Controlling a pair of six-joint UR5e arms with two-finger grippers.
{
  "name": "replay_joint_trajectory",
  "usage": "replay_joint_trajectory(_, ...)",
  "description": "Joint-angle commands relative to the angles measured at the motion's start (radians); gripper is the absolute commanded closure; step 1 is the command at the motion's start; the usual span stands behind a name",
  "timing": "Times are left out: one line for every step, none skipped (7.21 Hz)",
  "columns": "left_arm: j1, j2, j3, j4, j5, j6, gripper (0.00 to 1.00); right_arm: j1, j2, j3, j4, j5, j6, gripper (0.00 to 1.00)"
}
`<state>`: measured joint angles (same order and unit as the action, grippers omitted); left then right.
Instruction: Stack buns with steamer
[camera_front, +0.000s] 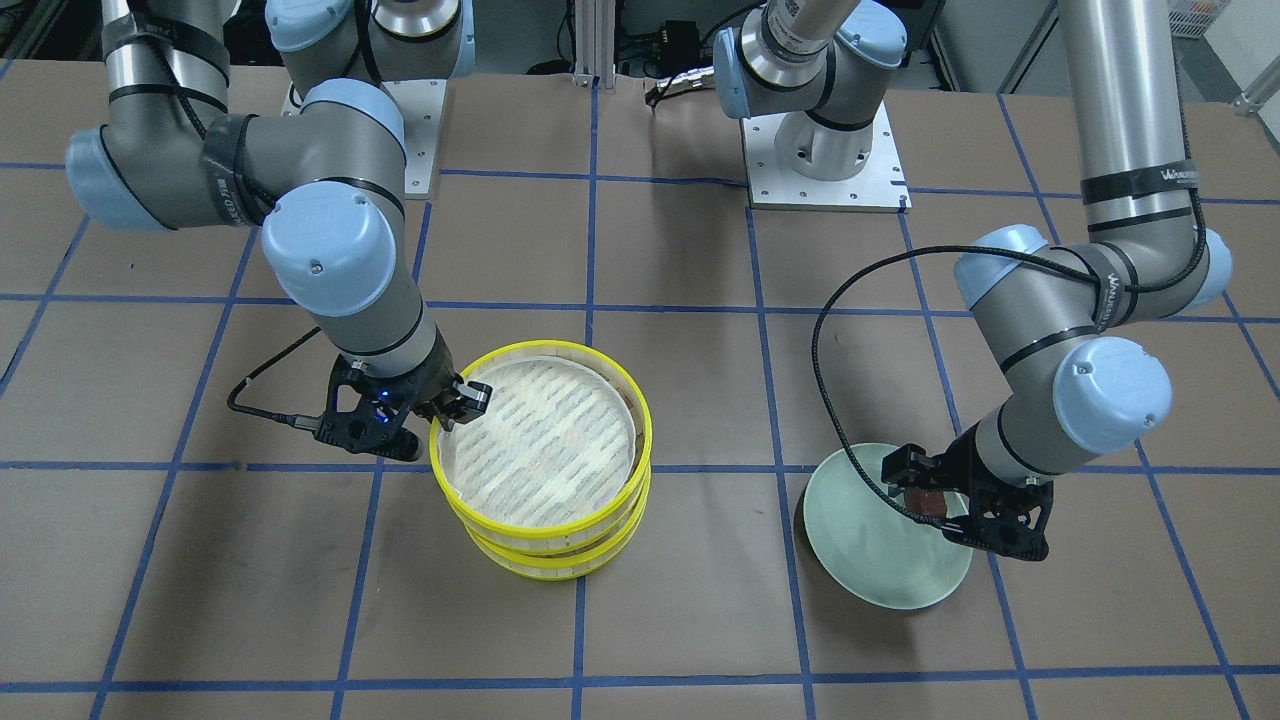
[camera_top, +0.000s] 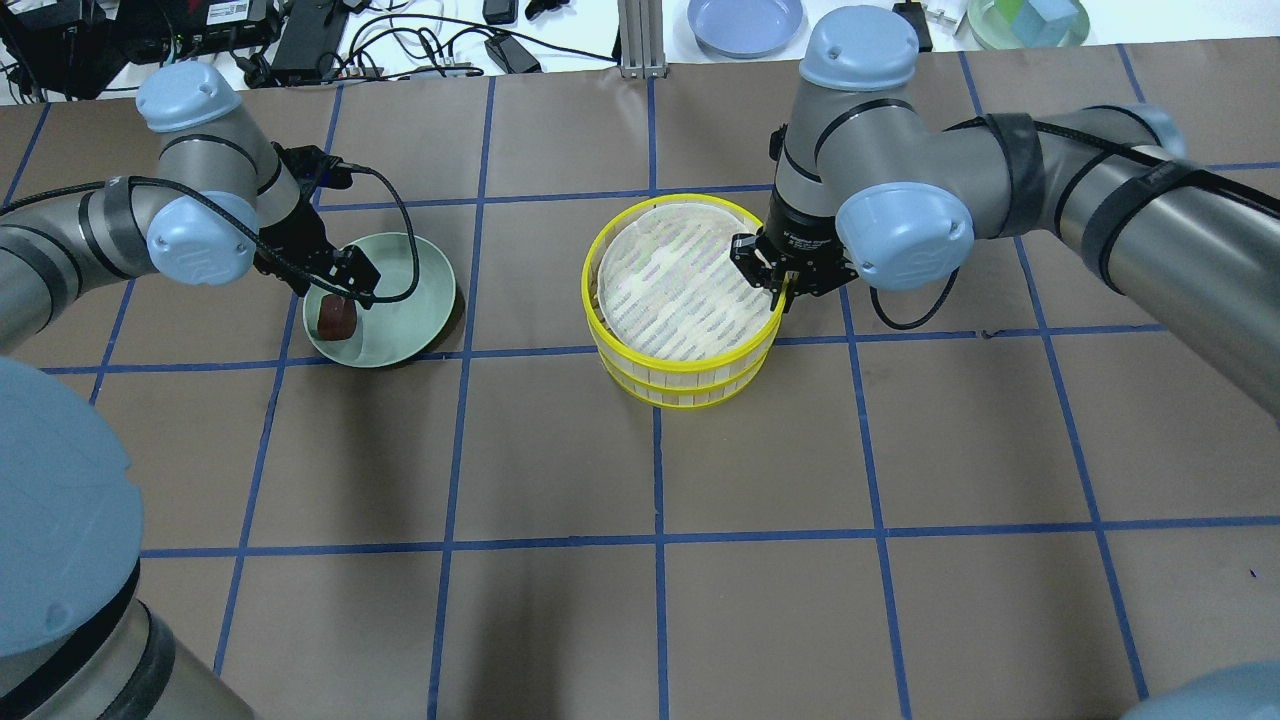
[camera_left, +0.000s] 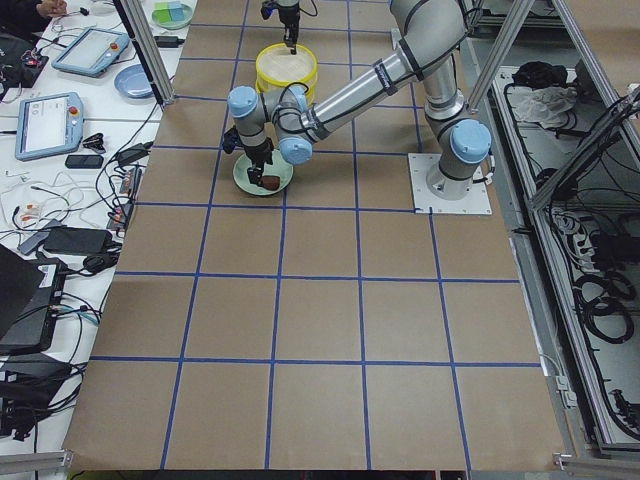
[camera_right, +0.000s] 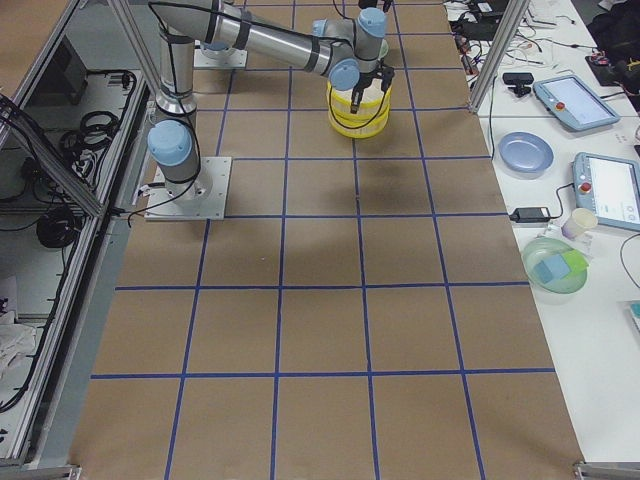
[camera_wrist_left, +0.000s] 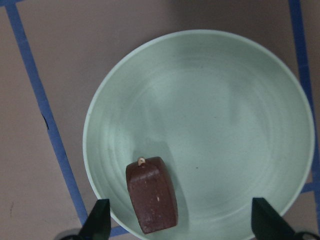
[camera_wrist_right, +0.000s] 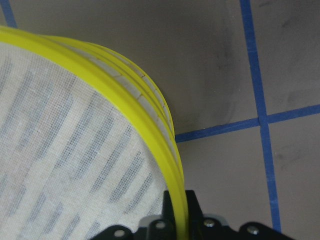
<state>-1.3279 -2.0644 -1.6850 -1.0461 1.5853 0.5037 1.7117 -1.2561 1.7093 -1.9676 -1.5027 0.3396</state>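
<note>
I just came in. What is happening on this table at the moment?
The right gripper is closed on the yellow rim of the upper tier of the steamer, which is a stack of two tiers. The left gripper is open and hovers over the green plate. The dark brown bun lies on that plate near its rim, not yet grasped. No other bun shows in any view.

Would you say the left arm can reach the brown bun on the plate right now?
Probably yes: the left gripper hangs over the plate, jaws open, and the brown bun lies uncovered just below them.
</note>
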Motion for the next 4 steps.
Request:
replay_joint_trajectory(0.003, -0.04, -0.001, 0.005, -0.004, -0.004, 0.11, 0.003, 0.003, 0.007, -0.035, 0.002, -0.002, 1.0)
replay_joint_trajectory(0.003, -0.042, -0.001, 0.002, -0.002, -0.007, 0.3, 0.003, 0.003, 0.007, -0.04, 0.002, -0.001, 1.0)
replay_joint_trajectory(0.003, -0.042, -0.001, 0.0, 0.002, -0.005, 0.63, 0.003, 0.007, 0.007, -0.043, 0.002, -0.002, 1.0)
replay_joint_trajectory(0.003, -0.042, 0.002, 0.0, 0.001, -0.008, 0.87, 0.003, 0.024, 0.006, -0.048, 0.002, -0.002, 1.0)
